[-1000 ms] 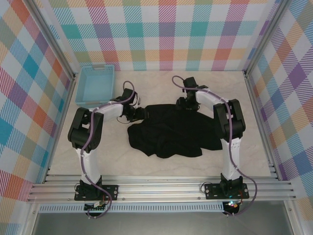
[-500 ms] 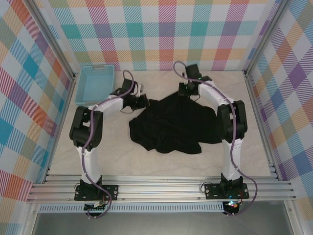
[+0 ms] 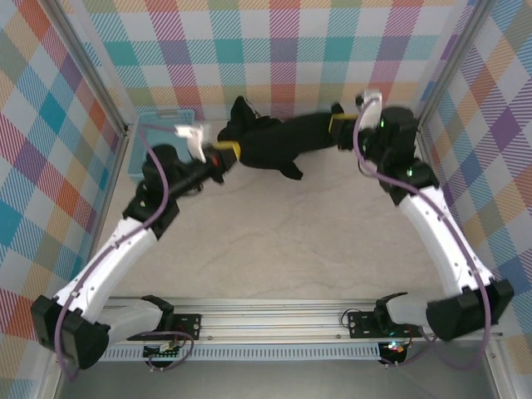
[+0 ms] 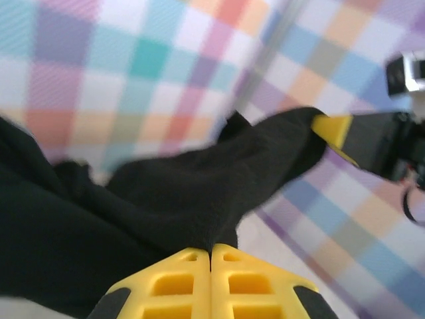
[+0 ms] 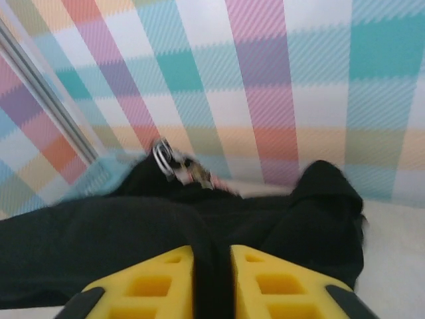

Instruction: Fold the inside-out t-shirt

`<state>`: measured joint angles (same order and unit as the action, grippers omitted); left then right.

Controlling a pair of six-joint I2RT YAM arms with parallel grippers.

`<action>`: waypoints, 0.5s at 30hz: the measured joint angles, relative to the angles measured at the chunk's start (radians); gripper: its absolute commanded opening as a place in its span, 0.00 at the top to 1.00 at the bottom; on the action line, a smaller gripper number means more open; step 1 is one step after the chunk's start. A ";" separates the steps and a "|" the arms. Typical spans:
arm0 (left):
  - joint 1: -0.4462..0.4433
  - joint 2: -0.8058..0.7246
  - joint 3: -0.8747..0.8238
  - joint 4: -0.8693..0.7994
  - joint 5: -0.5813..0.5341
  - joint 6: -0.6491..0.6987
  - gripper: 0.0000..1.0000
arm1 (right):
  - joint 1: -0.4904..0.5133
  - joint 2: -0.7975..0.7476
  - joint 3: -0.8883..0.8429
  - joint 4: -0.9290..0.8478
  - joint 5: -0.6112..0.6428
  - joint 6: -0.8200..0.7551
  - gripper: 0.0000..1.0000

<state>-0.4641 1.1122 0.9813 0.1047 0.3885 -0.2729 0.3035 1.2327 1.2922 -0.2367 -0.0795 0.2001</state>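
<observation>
From overhead, both arms are seen stretched forward and upward from their bases toward the far edge of the table point(image 3: 283, 241). The left gripper point(image 3: 226, 154) is raised near the far left corner, just beside the basket point(image 3: 158, 118). The right gripper point(image 3: 336, 126) is raised toward the far right corner. The t-shirt point(image 3: 274, 143) is strung between them as a bunched black band, held clear of the table in front of the checked back wall point(image 3: 283, 50). One second earlier the arms were folded low and the t-shirt lay crumpled at the middle of the table, with both grippers at its far edge. Since then it has been lifted off entirely. Part of the basket is covered by the left arm, and the cloth's ends are blurred.

In the left wrist view, the left gripper point(image 4: 211, 251) is shown closed, its yellow fingers point(image 4: 172, 286) pressed together with the t-shirt point(image 4: 133, 199) pinched at their tips. The cloth is drawn away to the right gripper point(image 4: 335, 129), which is blurred.

In the right wrist view, the right gripper point(image 5: 212, 256) is clamped on a fold of the t-shirt point(image 5: 99, 232), a strip of black cloth being seen between its fingers point(image 5: 265, 282). A small print on the cloth is too blurred to be identified.
</observation>
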 measured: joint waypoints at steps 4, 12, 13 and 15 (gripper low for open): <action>-0.117 0.020 -0.264 -0.051 0.047 0.019 0.45 | -0.001 -0.091 -0.331 -0.061 0.108 0.056 0.61; -0.117 0.089 -0.190 -0.228 -0.203 0.011 0.25 | 0.060 0.068 -0.375 -0.086 0.089 0.100 0.48; -0.105 0.124 -0.141 -0.230 -0.231 0.003 0.24 | 0.075 0.119 -0.341 -0.070 0.078 0.099 0.46; -0.067 0.230 -0.024 -0.233 -0.295 -0.012 0.24 | 0.098 0.232 -0.270 -0.030 0.050 0.101 0.44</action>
<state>-0.5312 1.3426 0.9573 -0.1280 0.0937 -0.2852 0.4015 1.4647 1.0225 -0.2665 -0.0299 0.3016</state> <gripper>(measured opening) 0.759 0.542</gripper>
